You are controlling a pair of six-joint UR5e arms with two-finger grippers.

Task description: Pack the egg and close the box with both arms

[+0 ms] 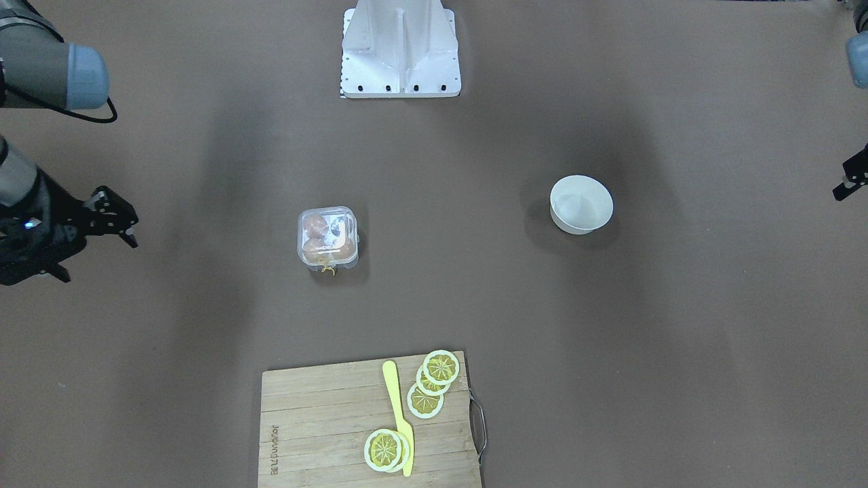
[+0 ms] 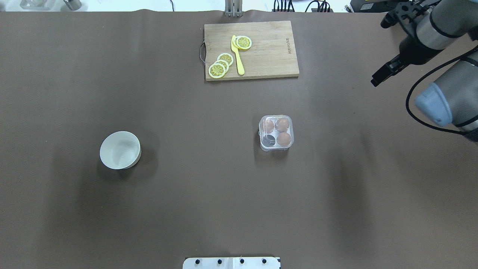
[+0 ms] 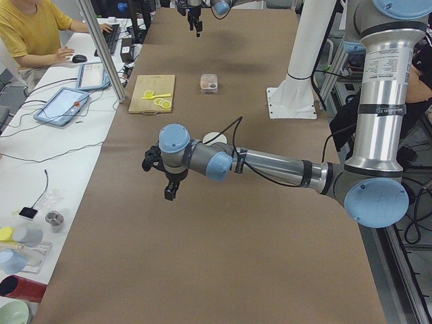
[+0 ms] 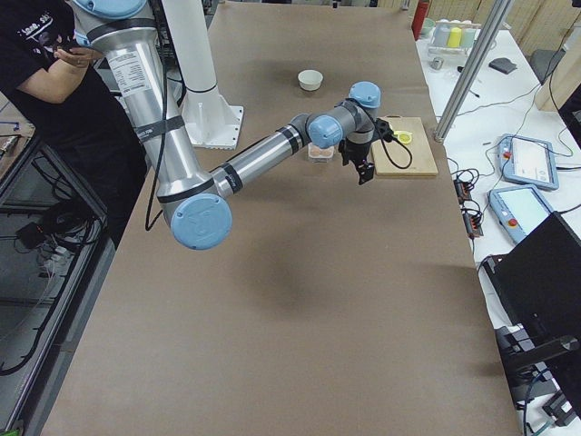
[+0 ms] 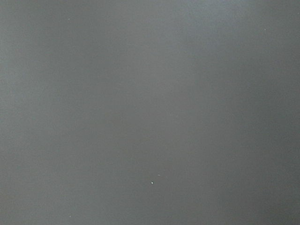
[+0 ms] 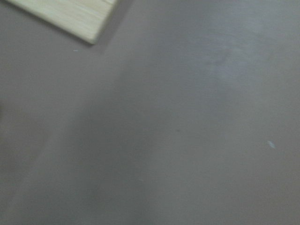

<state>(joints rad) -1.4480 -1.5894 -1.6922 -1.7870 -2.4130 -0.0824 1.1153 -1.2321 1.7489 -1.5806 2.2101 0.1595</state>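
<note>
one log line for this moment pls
box closed | three eggs inside | right gripper open, away | left gripper away, state unclear

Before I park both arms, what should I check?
1. Eggs seated in box: ok, three in cells, fourth cell empty.
2. Box closed: looks ok, top lies flat over the tray. Whether it is latched: cannot tell.
3. Bowl empty: ok.
4. Right tool away from box: ok, open, holding nothing, off at the table's side.
5. Left tool away from box: ok. Open or shut: cannot tell, only an edge shows.
</note>
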